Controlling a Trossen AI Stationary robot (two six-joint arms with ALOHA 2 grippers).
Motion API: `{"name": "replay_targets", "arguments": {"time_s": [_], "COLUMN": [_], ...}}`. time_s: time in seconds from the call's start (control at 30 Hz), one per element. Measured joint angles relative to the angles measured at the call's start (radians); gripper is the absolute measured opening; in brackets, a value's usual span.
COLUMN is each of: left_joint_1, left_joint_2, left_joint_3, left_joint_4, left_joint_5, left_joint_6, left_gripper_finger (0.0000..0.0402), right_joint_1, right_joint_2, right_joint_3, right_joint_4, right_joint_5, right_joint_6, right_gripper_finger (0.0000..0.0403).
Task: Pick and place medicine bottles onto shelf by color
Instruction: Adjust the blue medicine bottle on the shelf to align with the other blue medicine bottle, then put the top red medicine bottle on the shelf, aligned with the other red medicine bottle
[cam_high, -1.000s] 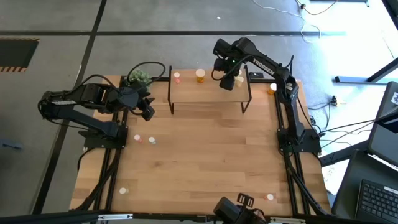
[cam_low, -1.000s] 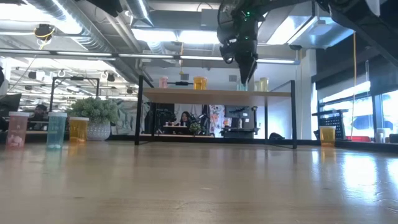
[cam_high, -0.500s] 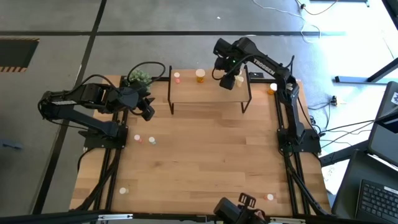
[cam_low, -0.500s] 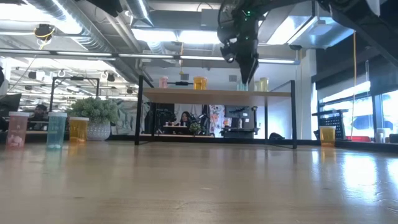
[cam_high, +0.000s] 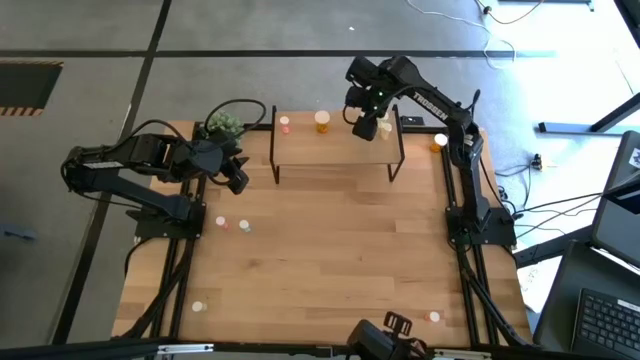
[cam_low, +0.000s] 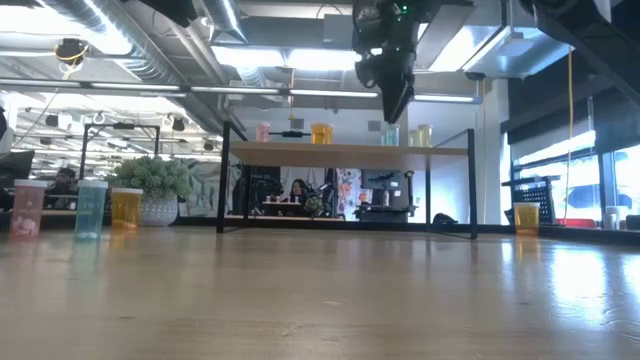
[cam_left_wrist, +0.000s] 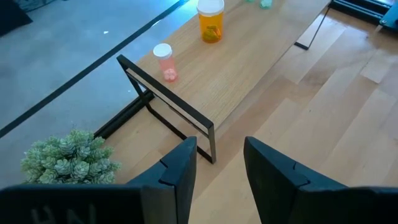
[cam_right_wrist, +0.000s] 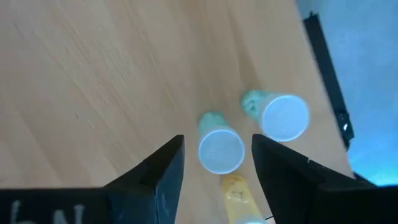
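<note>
Right gripper (cam_right_wrist: 214, 165) above the shelf's (cam_high: 330, 150) right end, jaws parted, empty, straddling a green bottle (cam_right_wrist: 219, 148) standing below. Left gripper (cam_left_wrist: 217, 165) open, idle beside the shelf's left end. Bottles likely light, rigid, slick; grasp the body under the cap.

White lettering reading "TROSSEN" is showing along the right arm (cam_high: 432, 103) in the high view. Pale characters are appearing on each wrist's housing in the wrist views, cropped and not legible. No bottle label is reading clearly.
</note>
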Motion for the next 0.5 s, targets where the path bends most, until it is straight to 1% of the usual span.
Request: {"name": "replay_targets", "arguments": {"time_s": [0.13, 0.37, 0.5], "left_joint_1": [0.000, 0.000, 0.000], "left_joint_2": [0.000, 0.000, 0.000], "left_joint_3": [0.000, 0.000, 0.000], "left_joint_4": [0.000, 0.000, -0.004], "left_joint_5": [0.000, 0.000, 0.000], "left_joint_6": [0.000, 0.000, -0.001], "left_gripper_finger": [0.0128, 0.0128, 0.0128], "right_joint_1": [0.000, 0.000, 0.009], "right_joint_2": [-0.001, -0.054, -0.108], "right_joint_3": [0.043, 0.041, 0.041], "right_joint_4": [0.001, -0.002, 0.000], "right_joint_5": [0.000, 0.001, 0.001], "right_joint_6": [0.000, 0.024, 0.049], "right_gripper_finger": [0.0190, 0.0191, 0.0191]}}
